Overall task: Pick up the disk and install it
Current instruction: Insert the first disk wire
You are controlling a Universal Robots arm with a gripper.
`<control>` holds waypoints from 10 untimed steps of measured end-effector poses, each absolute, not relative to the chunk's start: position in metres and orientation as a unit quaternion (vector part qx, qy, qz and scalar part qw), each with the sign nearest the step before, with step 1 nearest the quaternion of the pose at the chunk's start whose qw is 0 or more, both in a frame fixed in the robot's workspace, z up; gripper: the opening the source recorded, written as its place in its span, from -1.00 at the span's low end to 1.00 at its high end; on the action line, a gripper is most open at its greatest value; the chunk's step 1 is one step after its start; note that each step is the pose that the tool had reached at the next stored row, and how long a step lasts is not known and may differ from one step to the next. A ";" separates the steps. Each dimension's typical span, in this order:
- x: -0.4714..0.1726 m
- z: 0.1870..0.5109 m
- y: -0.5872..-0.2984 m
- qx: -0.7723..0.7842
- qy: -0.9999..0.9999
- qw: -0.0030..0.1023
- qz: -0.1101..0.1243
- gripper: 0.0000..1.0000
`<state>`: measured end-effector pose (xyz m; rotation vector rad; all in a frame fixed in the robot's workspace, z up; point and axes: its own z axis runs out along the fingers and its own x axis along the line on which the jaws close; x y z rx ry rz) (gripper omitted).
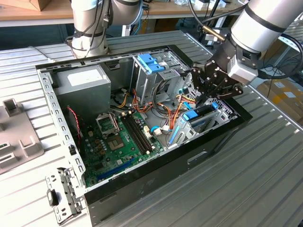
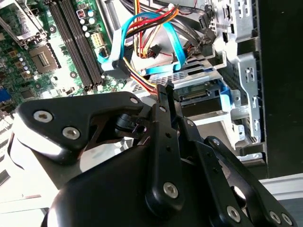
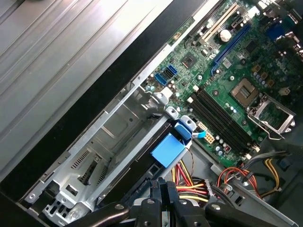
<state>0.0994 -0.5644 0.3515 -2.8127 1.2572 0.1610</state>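
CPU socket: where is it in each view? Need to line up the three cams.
Exterior view: CPU socket, to the exterior view's left of the black memory slots.
Second wrist view: socket, across the slots from the blue cable.
First wrist view: socket, across the slots from the blue tab.
Shared landmark: the memory slots.

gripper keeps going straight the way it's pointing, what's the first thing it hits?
Most likely the disk with blue side rails, seated in the bay at the case's front corner directly ahead of the gripper. The coloured cable bundle lies beyond it. Depth is unclear.
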 end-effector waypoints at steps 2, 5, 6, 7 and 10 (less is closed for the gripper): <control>0.101 0.352 -0.565 -0.911 0.408 0.028 0.053 -0.67; 0.106 0.351 -0.565 -0.910 0.410 0.028 0.054 -0.67; 0.107 0.351 -0.565 -0.909 0.411 0.027 0.054 -0.67; 0.107 0.351 -0.566 -0.909 0.412 0.027 0.054 -0.67; 0.108 0.351 -0.566 -0.909 0.413 0.027 0.055 -0.67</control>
